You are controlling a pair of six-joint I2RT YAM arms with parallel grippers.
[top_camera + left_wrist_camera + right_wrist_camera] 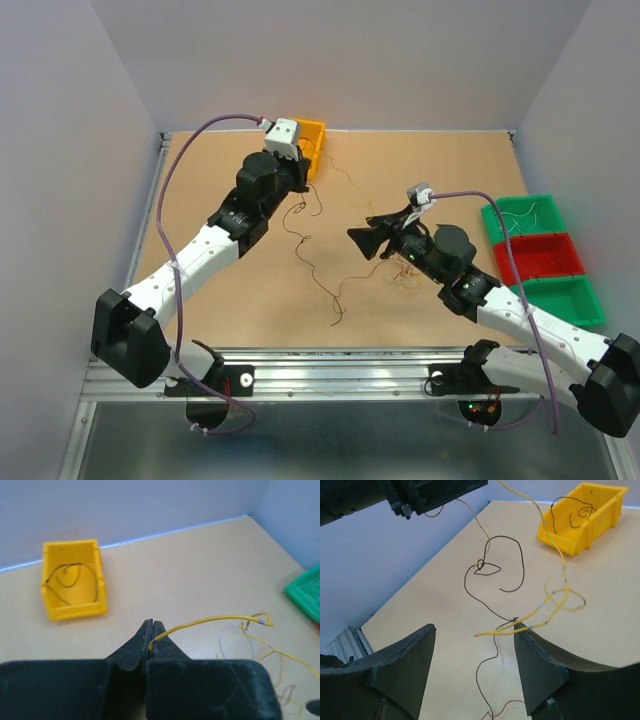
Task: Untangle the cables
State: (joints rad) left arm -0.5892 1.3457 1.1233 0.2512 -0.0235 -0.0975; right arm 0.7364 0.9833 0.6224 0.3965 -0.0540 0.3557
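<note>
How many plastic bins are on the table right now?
4. A yellow bin sits at the far edge. Three stand in a row along the right edge: a green bin farthest back, a red bin in the middle, and a second green bin nearest. None appears hidden.

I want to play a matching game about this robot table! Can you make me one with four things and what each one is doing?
Things:
1 left gripper
2 right gripper
3 yellow bin
4 red bin

What fits:
A jaws open
B holds a dark wire
C next to a green bin
D shut on a yellow wire

Pairs: 1-D, 2-A, 3-B, 4-C
</note>
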